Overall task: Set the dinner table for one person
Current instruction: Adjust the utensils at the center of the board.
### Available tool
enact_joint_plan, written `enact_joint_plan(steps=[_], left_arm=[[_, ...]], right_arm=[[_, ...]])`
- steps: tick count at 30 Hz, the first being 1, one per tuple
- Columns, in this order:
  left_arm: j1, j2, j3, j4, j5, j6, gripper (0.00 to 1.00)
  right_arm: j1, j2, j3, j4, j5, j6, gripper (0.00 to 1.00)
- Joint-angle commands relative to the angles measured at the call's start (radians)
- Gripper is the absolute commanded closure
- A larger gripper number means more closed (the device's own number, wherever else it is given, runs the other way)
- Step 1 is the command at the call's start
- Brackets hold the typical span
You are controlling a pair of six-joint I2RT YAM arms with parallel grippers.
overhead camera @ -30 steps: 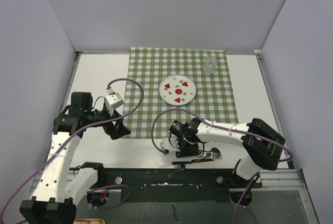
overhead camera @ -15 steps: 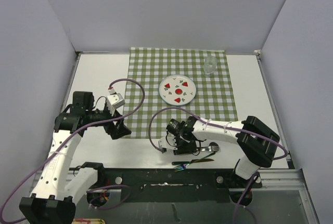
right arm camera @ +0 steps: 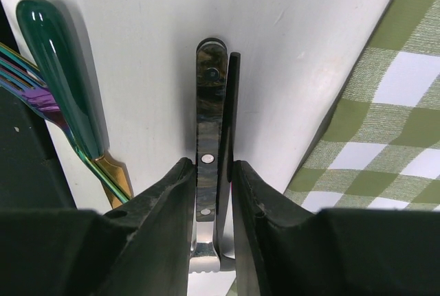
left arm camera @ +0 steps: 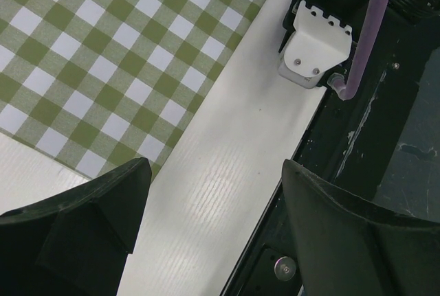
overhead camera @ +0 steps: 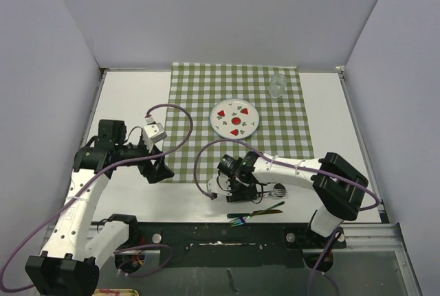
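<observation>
Right gripper [right arm camera: 210, 172]: clamping the dark-handled riveted steel fork [right arm camera: 208, 93], beside the green-and-white checked cloth [right arm camera: 392, 104] edge.
Left gripper [left arm camera: 214, 172]: hanging released, fingers wide, over the flat white dinner table [left arm camera: 261, 104], on its open strip.

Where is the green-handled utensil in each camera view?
Top external: green-handled utensil in the lower middle, just right of centre.
Left wrist: not in it.
Right wrist: upper left, handle end pointing up.
Shared landmark: the checked cloth.
</observation>
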Motion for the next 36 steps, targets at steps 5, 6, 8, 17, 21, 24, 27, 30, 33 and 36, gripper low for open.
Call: enact_joint_plan(steps=[5, 6, 8, 17, 21, 24, 27, 30, 33, 36], left_arm=[[-0.011, 0.014, 0.026, 0.039, 0.003, 0.023, 0.24], [-0.013, 0.016, 0.029, 0.038, 0.002, 0.022, 0.24], [-0.017, 0.021, 0.031, 0.039, 0.002, 0.021, 0.24], [-0.028, 0.047, 0.051, 0.041, -0.007, 0.023, 0.24], [-0.038, 0.06, 0.064, 0.036, -0.01, 0.023, 0.24], [-0.043, 0.064, 0.067, 0.034, -0.012, 0.025, 0.24], [-0.047, 0.065, 0.068, 0.031, -0.015, 0.025, 0.24], [-0.051, 0.064, 0.066, 0.027, -0.018, 0.029, 0.24], [-0.057, 0.067, 0.066, 0.025, -0.024, 0.034, 0.24], [-0.061, 0.069, 0.065, 0.02, -0.034, 0.04, 0.24]], right_arm=[[-0.002, -0.009, 0.059, -0.023, -0.021, 0.009, 0.93], [-0.002, -0.011, 0.06, -0.025, -0.024, 0.009, 0.94], [-0.002, -0.014, 0.063, -0.033, -0.029, 0.009, 0.95], [-0.012, -0.042, 0.087, -0.068, -0.051, 0.01, 0.97], [-0.01, -0.036, 0.096, -0.09, -0.073, 0.003, 0.97], [-0.011, -0.021, 0.099, -0.102, -0.084, -0.004, 0.97], [-0.012, 0.003, 0.099, -0.11, -0.098, -0.016, 0.98], [-0.012, 0.035, 0.11, -0.125, -0.118, -0.023, 0.98], [-0.011, 0.066, 0.119, -0.133, -0.128, -0.03, 0.98], [-0.011, 0.096, 0.131, -0.134, -0.135, -0.036, 0.98]])
